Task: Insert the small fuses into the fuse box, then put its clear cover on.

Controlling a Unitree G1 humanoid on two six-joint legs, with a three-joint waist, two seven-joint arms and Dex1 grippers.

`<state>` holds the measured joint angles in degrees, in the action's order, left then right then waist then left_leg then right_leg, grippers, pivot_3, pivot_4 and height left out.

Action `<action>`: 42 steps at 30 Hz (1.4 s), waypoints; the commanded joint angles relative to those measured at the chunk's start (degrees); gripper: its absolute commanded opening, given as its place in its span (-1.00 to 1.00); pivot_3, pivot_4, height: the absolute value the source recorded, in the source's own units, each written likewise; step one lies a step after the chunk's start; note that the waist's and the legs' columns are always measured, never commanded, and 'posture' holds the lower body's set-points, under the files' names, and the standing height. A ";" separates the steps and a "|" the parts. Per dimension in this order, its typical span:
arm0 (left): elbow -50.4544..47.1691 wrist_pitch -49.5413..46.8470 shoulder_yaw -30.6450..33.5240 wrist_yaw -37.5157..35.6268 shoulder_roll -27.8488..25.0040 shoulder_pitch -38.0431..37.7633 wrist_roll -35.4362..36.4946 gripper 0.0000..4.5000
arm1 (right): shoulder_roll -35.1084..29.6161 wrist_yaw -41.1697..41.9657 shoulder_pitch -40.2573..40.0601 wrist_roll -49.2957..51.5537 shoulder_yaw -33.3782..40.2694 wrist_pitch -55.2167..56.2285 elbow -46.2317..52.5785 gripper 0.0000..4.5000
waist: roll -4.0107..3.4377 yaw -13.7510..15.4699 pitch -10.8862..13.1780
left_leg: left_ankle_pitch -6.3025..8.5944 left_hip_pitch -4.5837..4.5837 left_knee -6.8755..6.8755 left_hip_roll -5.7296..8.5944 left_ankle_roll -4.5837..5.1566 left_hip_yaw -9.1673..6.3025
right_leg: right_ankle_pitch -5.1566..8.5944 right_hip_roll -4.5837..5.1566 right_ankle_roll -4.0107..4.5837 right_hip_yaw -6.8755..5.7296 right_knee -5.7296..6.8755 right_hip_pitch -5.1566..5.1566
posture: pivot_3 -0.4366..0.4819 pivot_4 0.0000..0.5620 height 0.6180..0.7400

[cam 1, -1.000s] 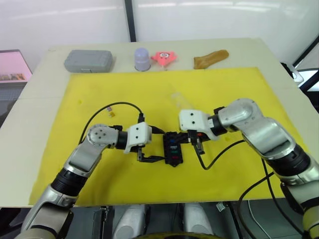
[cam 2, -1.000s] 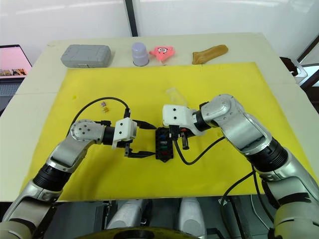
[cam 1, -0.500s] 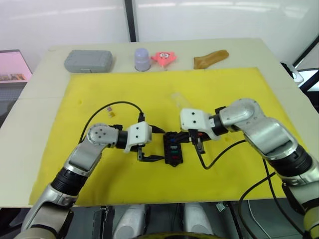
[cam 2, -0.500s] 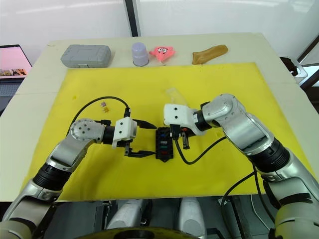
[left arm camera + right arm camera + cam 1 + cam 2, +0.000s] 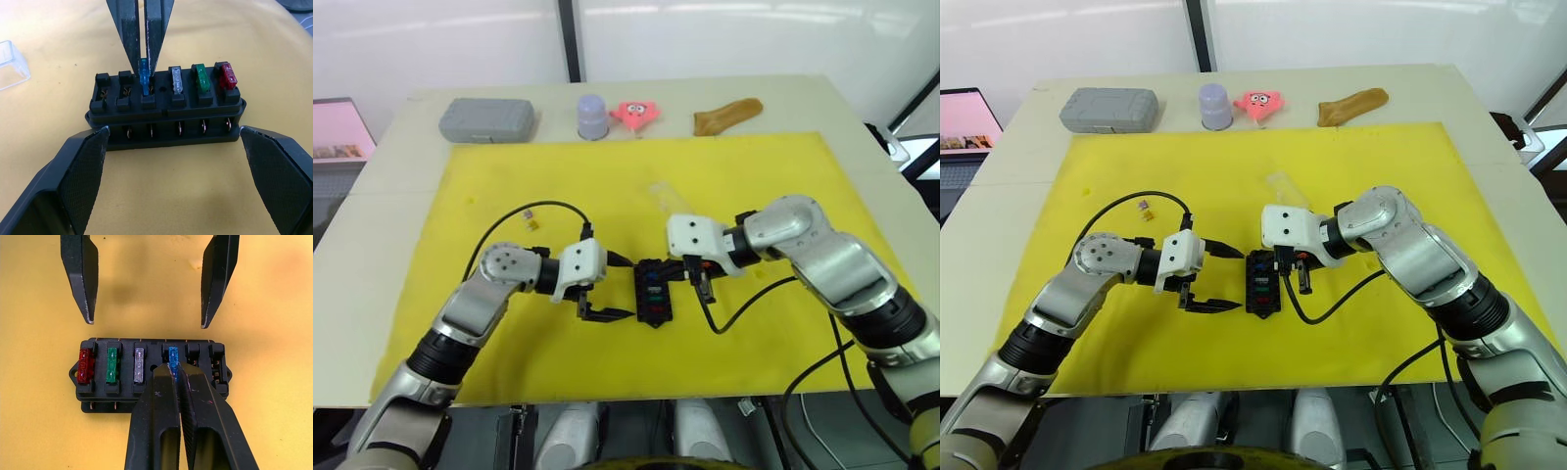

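Fourth fuse going in; two slots and the cover left.
Right tool (image 5: 175, 374) pinches the blue fuse (image 5: 172, 355) into the fuse box (image 5: 166, 110); left tool (image 5: 1222, 278) wide, just beside it; clear cover (image 5: 11, 63) lies apart.

No writing, label, brand mark or number can be read on anything in these views.

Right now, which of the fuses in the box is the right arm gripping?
The blue fuse. The right fingers are shut on it at its slot in the fuse box. The red, green and clear fuses beside it sit untouched.
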<state>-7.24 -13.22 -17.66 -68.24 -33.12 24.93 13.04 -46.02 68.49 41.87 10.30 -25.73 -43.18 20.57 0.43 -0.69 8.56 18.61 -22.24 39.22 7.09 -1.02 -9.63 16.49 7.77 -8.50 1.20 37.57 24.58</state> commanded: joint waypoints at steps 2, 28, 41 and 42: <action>-1.96 0.25 0.53 0.16 -0.07 -0.07 0.48 0.98 | 0.32 -0.39 -0.03 0.45 0.70 -0.78 1.53 -1.00 | 0.00 0.01 0.00 | 0.00 0.00 0.00 0.00 0.00 0.00 | 0.00 0.00 0.00 0.00 0.00 0.00 | -0.05 -0.47 1.00; -1.35 1.29 0.21 0.77 0.26 0.56 -0.18 0.98 | 1.33 -1.60 1.44 4.18 2.23 -6.20 2.75 -1.00 | 0.00 -0.04 0.00 | 0.00 0.00 0.00 0.00 0.00 0.00 | 0.00 0.00 0.00 0.00 0.00 0.00 | -0.05 -0.47 1.00; -1.79 1.65 0.14 0.73 0.31 0.38 -0.29 0.98 | -0.72 -2.63 -1.41 -0.52 -0.35 0.84 1.12 -1.00 | 0.00 -0.03 0.00 | 0.00 0.00 0.00 0.00 0.00 0.00 | 0.00 0.00 0.00 0.00 0.01 0.01 | -0.05 -0.47 1.00; -1.72 1.66 0.14 0.74 0.34 0.44 -0.31 0.98 | -0.61 -2.54 -1.43 -0.64 -0.37 1.10 0.91 -1.00 | 0.00 -0.04 0.00 | 0.00 0.00 0.00 0.00 0.00 0.01 | 0.00 0.00 0.00 0.00 0.01 0.01 | -0.05 -0.47 1.00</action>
<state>-7.24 -12.16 -17.71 -67.47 -32.74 24.94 12.69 -46.24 65.84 40.49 10.32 -26.29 -43.03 21.60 0.43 -0.73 8.56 18.61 -22.24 39.21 7.08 -1.02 -9.62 16.49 7.77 -8.50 1.20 37.58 24.59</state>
